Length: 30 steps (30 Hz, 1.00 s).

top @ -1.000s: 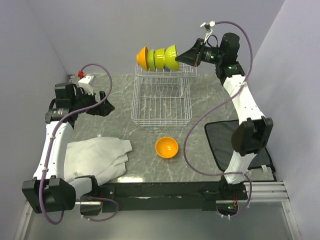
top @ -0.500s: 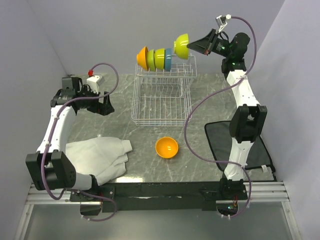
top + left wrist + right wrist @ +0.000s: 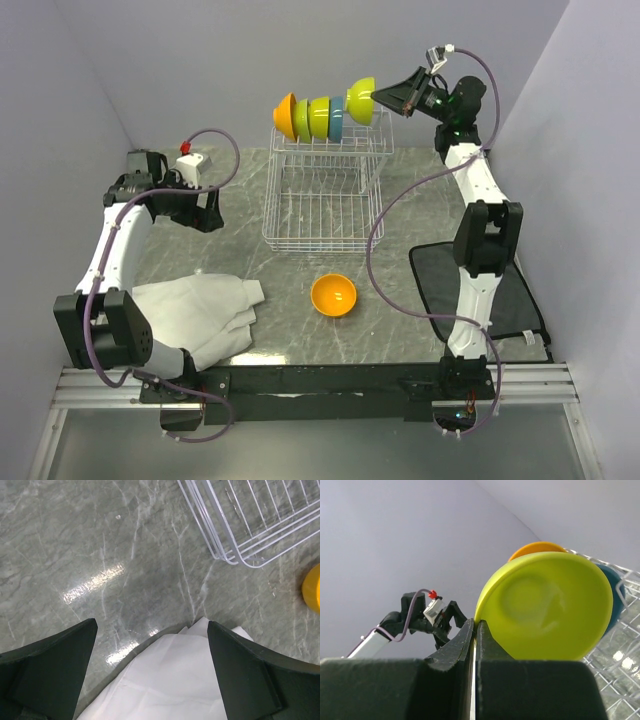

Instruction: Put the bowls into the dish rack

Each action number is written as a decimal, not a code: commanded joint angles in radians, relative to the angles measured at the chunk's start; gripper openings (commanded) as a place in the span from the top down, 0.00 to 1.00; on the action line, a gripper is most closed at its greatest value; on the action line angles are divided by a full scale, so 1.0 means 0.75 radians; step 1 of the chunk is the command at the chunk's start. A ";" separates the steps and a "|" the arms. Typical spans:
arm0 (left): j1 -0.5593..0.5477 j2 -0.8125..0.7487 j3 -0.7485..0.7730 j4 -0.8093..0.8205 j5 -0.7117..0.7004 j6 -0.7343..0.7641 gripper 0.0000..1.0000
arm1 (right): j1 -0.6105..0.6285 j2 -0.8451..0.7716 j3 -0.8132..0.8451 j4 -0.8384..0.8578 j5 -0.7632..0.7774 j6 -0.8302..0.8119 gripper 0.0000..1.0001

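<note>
My right gripper is shut on the rim of a lime bowl, held on edge in the air at the right end of the dish rack's raised tier. In the right wrist view the lime bowl fills the frame above the gripper. An orange bowl, two lime bowls and a blue bowl stand on edge in the tier. Another orange bowl sits upright on the table before the rack. My left gripper hangs open and holds nothing, left of the rack.
A white cloth lies crumpled at the front left, below the open left gripper. A black mat lies flat on the table at the front right. The rack's lower grid basket holds nothing.
The right gripper moved the lime bowl right, off the end of the row, and slightly down. The left arm came down a little.
</note>
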 commanded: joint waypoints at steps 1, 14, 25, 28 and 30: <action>0.002 0.019 0.059 -0.018 -0.038 0.055 0.01 | -0.002 0.023 0.074 0.102 0.045 0.053 1.00; -0.031 0.062 0.030 -0.021 -0.153 0.104 0.01 | 0.008 0.113 0.103 0.171 0.039 0.114 1.00; -0.096 0.076 0.001 -0.031 -0.200 0.137 0.01 | 0.013 0.125 0.058 0.241 0.037 0.194 1.00; -0.111 0.100 0.017 -0.033 -0.210 0.143 0.01 | 0.015 0.128 0.052 0.251 0.039 0.208 1.00; -0.115 0.111 0.026 -0.029 -0.220 0.143 0.01 | 0.015 0.128 0.050 0.257 0.039 0.219 1.00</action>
